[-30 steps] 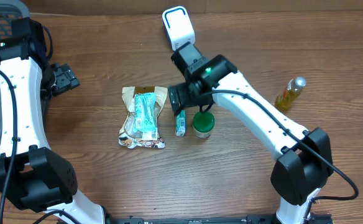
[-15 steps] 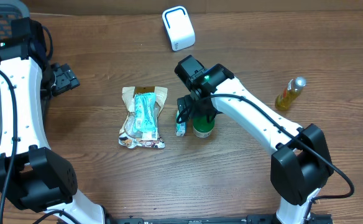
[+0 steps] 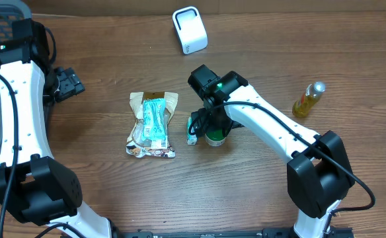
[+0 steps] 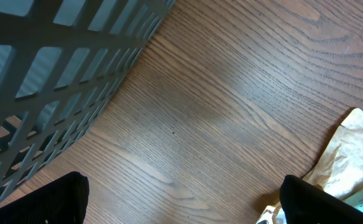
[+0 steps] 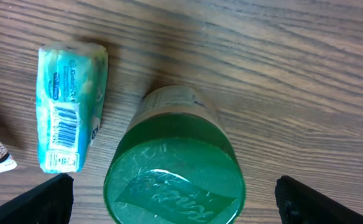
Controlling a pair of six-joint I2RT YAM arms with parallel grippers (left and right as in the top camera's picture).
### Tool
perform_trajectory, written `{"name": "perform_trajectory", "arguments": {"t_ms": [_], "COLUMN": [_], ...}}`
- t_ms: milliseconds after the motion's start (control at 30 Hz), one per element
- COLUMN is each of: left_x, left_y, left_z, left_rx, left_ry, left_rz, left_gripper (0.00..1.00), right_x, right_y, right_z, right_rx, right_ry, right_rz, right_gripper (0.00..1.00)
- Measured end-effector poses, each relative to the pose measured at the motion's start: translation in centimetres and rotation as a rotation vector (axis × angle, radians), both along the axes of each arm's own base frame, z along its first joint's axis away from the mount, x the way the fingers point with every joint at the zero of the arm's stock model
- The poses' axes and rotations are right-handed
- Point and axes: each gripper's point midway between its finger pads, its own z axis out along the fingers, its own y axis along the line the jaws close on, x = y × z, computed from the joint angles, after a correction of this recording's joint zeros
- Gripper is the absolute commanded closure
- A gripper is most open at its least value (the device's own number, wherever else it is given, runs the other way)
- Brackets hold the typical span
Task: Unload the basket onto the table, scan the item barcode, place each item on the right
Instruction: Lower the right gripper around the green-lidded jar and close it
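A jar with a green lid [image 3: 215, 137] [image 5: 172, 180] stands upright mid-table. Beside it on the left lies a small teal packet [image 3: 192, 134] [image 5: 66, 124], its barcode facing up. My right gripper [image 3: 206, 125] [image 5: 172, 200] hangs open right over the jar, one finger on each side of the lid, touching nothing. The white scanner [image 3: 190, 30] stands at the far edge of the table. At the far left my left gripper [image 3: 67, 82] [image 4: 184, 199] is open over bare wood, holding nothing.
A tan snack bag [image 3: 152, 125] [image 4: 349, 162] with a teal packet [image 3: 154, 121] on top lies left of the jar. A small oil bottle [image 3: 308, 99] stands at the right. A dark mesh basket [image 3: 1, 20] [image 4: 57, 74] stands at the far left corner.
My right gripper has moved from near the scanner toward the front and now hovers over the green-lidded jar. The left arm has not moved.
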Motion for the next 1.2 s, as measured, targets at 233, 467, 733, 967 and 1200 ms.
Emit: {"name": "perform_trajectory", "arguments": {"t_ms": [233,467,733,967,1200], "left_x": [0.0,0.0,0.0,0.0,0.0], "left_y": [0.0,0.0,0.0,0.0,0.0], "left_z": [0.0,0.0,0.0,0.0,0.0], "left_rx": [0.0,0.0,0.0,0.0,0.0], "left_ry": [0.0,0.0,0.0,0.0,0.0], "left_rz": [0.0,0.0,0.0,0.0,0.0], "left_gripper": [0.01,0.0,0.01,0.0,0.01], "right_x": [-0.44,-0.52,-0.74,-0.78,-0.74], "right_y": [-0.08,-0.14,-0.3,-0.35,-0.3], "right_z": [-0.02,-0.01,-0.02,-0.03,-0.02], "right_rx": [0.0,-0.003,-0.009,-0.011,-0.009], "right_ry": [0.02,0.023,0.032,0.034,0.032], "right_rz": [0.0,0.0,-0.002,-0.003,-0.002], "right_gripper": [0.05,0.09,0.1,0.1,0.1]}}
